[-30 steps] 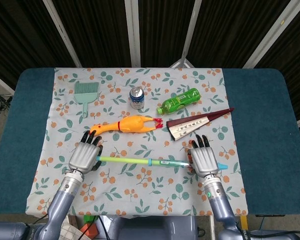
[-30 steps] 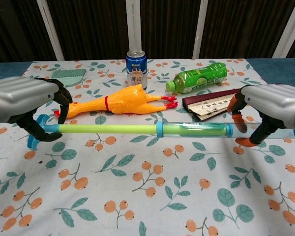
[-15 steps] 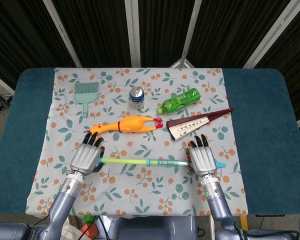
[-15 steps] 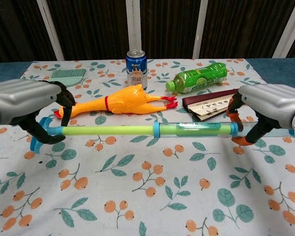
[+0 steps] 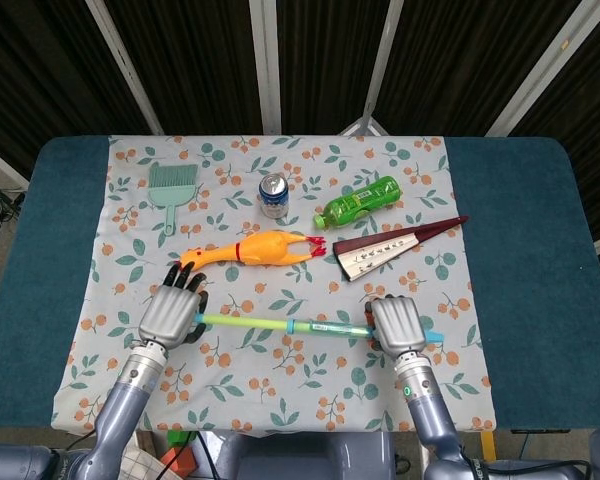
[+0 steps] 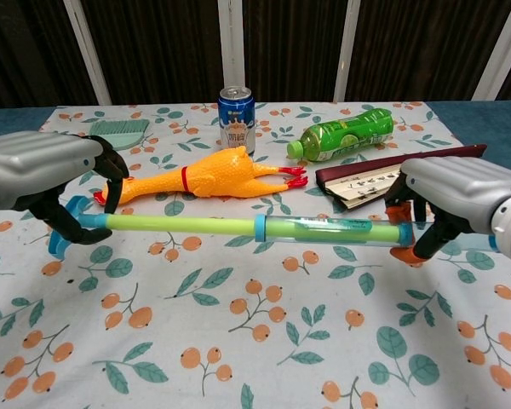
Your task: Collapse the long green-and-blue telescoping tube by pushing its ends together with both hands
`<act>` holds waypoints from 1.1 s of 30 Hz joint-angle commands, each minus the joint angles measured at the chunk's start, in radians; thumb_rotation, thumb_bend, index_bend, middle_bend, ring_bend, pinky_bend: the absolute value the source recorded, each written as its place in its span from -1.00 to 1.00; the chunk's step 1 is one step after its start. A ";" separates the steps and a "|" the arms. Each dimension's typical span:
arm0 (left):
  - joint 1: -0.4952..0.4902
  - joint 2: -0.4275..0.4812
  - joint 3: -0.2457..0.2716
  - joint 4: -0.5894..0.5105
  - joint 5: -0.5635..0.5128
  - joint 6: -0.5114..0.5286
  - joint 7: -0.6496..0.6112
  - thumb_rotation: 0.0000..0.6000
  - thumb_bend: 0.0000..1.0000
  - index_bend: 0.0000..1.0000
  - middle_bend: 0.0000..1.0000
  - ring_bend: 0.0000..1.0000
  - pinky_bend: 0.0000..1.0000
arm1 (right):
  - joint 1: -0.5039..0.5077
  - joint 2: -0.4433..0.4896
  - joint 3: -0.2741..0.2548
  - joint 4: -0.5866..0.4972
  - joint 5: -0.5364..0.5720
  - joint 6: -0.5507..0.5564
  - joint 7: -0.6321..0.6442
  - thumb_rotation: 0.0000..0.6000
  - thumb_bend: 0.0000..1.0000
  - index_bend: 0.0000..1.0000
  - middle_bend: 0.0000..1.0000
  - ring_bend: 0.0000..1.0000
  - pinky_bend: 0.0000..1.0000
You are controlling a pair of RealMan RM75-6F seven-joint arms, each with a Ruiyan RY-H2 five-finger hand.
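Observation:
The telescoping tube (image 6: pixel 238 226) is held level above the floral cloth, a thin green section on the left running into a wider clear blue section on the right. From overhead the tube (image 5: pixel 280 325) spans the gap between both hands. My left hand (image 6: pixel 47 175) grips the blue end cap at the tube's left end, fingers curled round it; in the head view the left hand (image 5: pixel 172 315) covers that end. My right hand (image 6: pixel 456 196) grips the tube's right end, and the blue tip shows past the hand from above.
Behind the tube lie a yellow rubber chicken (image 6: pixel 209 175), a blue can (image 6: pixel 236 118), a green bottle (image 6: pixel 345 134), a folded fan (image 6: pixel 383 176) and a green brush (image 5: pixel 167 190). Dark blue table (image 5: pixel 525 250) shows beyond the cloth's sides.
My right hand has pushed leftward along the tube. The blue collar has slid left over the green section, so the tube is shorter. The left hand has hardly moved.

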 commanded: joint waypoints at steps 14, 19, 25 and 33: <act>0.003 -0.029 0.002 0.011 0.001 0.010 -0.017 1.00 0.15 0.22 -0.66 -1.00 -0.96 | 0.004 -0.021 -0.008 -0.019 -0.012 0.001 -0.008 1.00 -0.32 0.70 0.15 -0.02 0.05; 0.001 -0.054 0.000 0.015 0.004 0.016 -0.017 1.00 0.15 0.22 -0.66 -1.00 -0.96 | 0.006 -0.034 -0.010 -0.019 -0.025 0.005 -0.013 1.00 -0.32 0.70 0.15 -0.02 0.05; -0.004 -0.085 -0.008 0.019 -0.006 0.020 -0.012 1.00 0.15 0.22 -0.66 -1.00 -0.96 | 0.007 -0.036 -0.001 -0.024 -0.018 0.008 -0.016 1.00 -0.32 0.70 0.15 -0.02 0.05; -0.007 -0.097 -0.019 0.014 -0.012 0.031 -0.007 1.00 0.15 0.22 -0.66 -1.00 -0.96 | 0.015 -0.044 0.008 -0.024 -0.011 0.003 -0.020 1.00 -0.32 0.70 0.15 -0.02 0.05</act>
